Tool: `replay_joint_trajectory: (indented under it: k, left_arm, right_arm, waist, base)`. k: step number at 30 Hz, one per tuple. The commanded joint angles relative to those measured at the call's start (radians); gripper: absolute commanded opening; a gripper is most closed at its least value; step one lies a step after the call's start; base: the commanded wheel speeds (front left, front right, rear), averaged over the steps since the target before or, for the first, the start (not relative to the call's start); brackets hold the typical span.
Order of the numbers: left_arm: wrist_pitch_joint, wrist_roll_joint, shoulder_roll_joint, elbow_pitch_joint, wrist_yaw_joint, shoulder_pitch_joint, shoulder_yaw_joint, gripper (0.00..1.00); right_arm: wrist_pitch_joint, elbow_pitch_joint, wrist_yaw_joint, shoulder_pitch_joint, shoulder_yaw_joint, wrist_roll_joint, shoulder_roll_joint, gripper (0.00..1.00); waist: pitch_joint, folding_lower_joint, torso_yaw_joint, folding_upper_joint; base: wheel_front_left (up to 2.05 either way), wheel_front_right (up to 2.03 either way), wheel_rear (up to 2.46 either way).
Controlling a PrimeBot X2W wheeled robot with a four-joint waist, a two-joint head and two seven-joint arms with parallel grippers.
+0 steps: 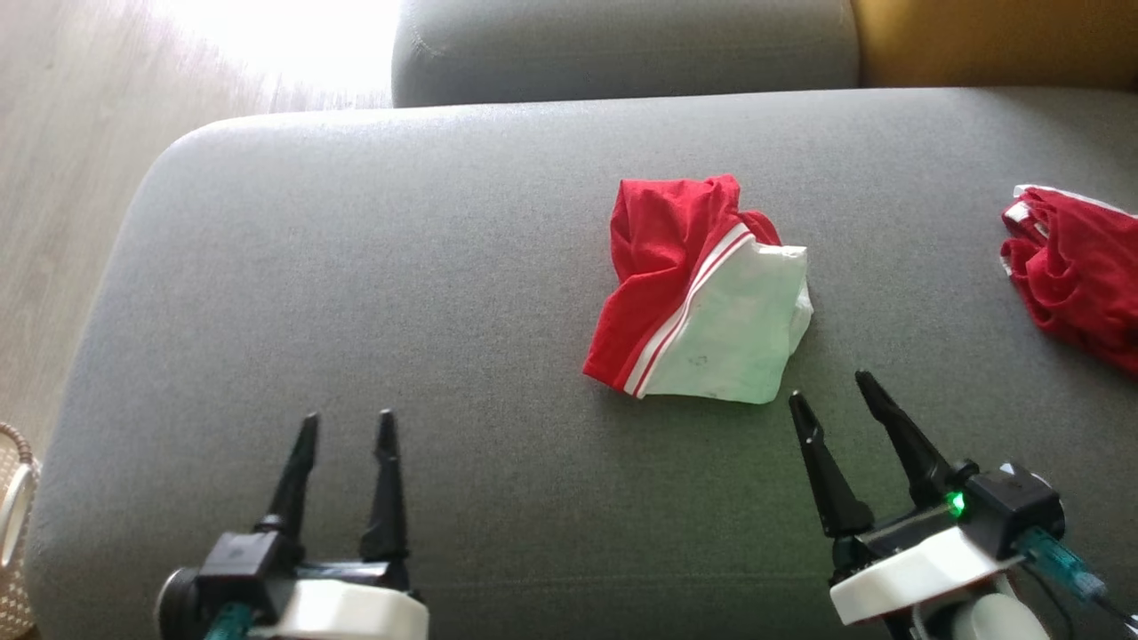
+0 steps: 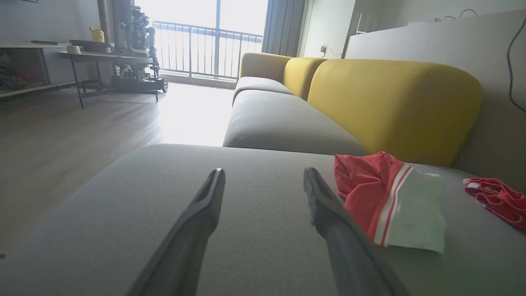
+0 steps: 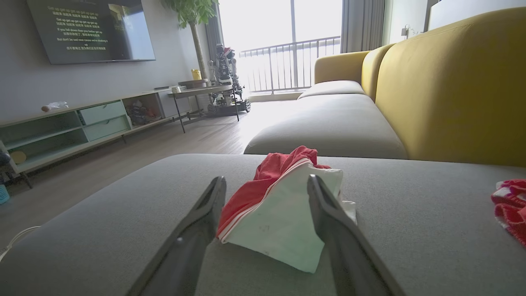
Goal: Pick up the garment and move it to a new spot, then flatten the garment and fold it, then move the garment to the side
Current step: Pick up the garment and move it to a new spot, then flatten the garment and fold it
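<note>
The crumpled red-and-white garment (image 1: 698, 293) lies on the grey sofa seat (image 1: 356, 267), just beyond the right gripper (image 1: 827, 386), whose jaws stand open and empty, like those of the left gripper (image 1: 348, 415), well apart.

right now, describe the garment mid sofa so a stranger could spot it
Find the wide grey sofa seat in front of the yellow backrest. Near its middle lies a crumpled garment, half red, half white. The other garment, at the right edge, is almost all red.
</note>
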Motion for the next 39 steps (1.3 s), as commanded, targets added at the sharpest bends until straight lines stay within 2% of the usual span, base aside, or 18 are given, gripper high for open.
replay_joint_trajectory:
  k: [1, 27, 29, 32, 36, 39]
  left_arm:
    - [-0.012, -0.007, -0.007, -0.028, 0.008, -0.024, 0.041, 1.0]
    - [-0.012, -0.079, -0.008, -0.015, 0.027, 0.001, 0.047, 1.0]
    - [-0.012, -0.085, -0.008, 0.004, 0.015, 0.0, 0.035, 1.0]
    - [-0.012, -0.068, -0.008, 0.077, -0.031, -0.018, -0.006, 1.0]
    - [-0.012, -0.017, -0.008, 0.204, -0.089, -0.096, -0.074, 1.0]
    - [-0.012, 0.016, -0.008, 0.299, -0.114, -0.178, -0.137, 1.0]
  right_arm:
    - [-0.006, -0.036, 0.0, -0.016, 0.019, -0.002, 0.005, 1.0]
    - [-0.006, -0.034, 0.0, 0.004, 0.012, 0.015, 0.005, 1.0]
    - [-0.006, -0.034, 0.0, 0.003, 0.013, 0.015, 0.005, 1.0]
    - [-0.006, -0.036, 0.0, 0.002, 0.012, 0.015, 0.005, 1.0]
    - [-0.006, -0.04, 0.0, -0.008, 0.019, 0.008, 0.005, 1.0]
    - [-0.006, -0.046, 0.0, -0.023, 0.022, 0.004, 0.005, 1.0]
  waist:
    - [-0.003, 0.0001, 0.0, -0.0001]
    - [-0.032, 0.0001, -0.018, -0.0001]
    - [-0.03, 0.0001, -0.02, -0.0001]
    - [-0.022, 0.0001, -0.025, -0.0001]
    - [0.003, 0.0001, -0.039, -0.0001]
    - [0.035, 0.0001, -0.056, -0.0001]
  base:
    - [0.0, 0.0, 0.0]
    - [0.0, 0.0, 0.0]
    - [0.0, 0.0, 0.0]
    - [0.0, 0.0, 0.0]
    - [0.0, 0.0, 0.0]
    - [0.0, 0.0, 0.0]
